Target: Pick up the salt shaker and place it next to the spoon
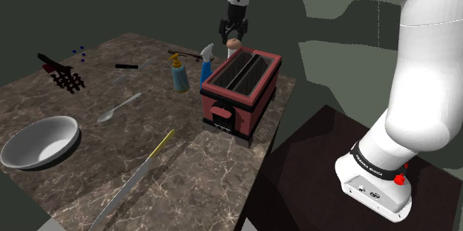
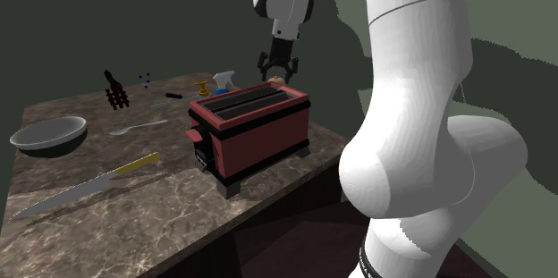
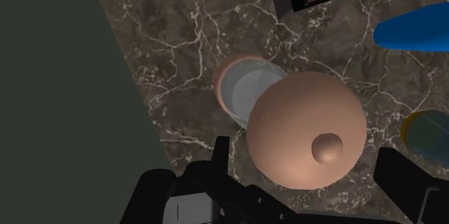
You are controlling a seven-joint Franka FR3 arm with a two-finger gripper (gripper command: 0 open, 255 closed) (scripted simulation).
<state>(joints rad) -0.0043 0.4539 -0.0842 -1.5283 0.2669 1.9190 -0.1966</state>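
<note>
Marble table [image 1: 215,170] with red toaster [image 1: 237,96]; gripper [image 1: 233,38] poised over salt shaker [image 3: 309,114].
Gripper open, fingers [image 3: 221,159] straddling the tan dome cap, no contact seen; shaker sits just behind the toaster, well apart from the spoon [image 1: 119,108]. Judged light, rigid, smooth: the dome would slip, so take hold lower, on the straighter body.

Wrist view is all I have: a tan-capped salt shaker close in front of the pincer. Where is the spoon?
Observer: The spoon lies left of the red toaster in the shoulder view, out on the table.
Operator: Anything near it?
Observer: A grey bowl sits toward the shoulder view's lower left of it.
Operator: What's in the way?
Observer: A blue spray bottle and a yellow-capped bottle stand between the salt shaker and the spoon.
</note>
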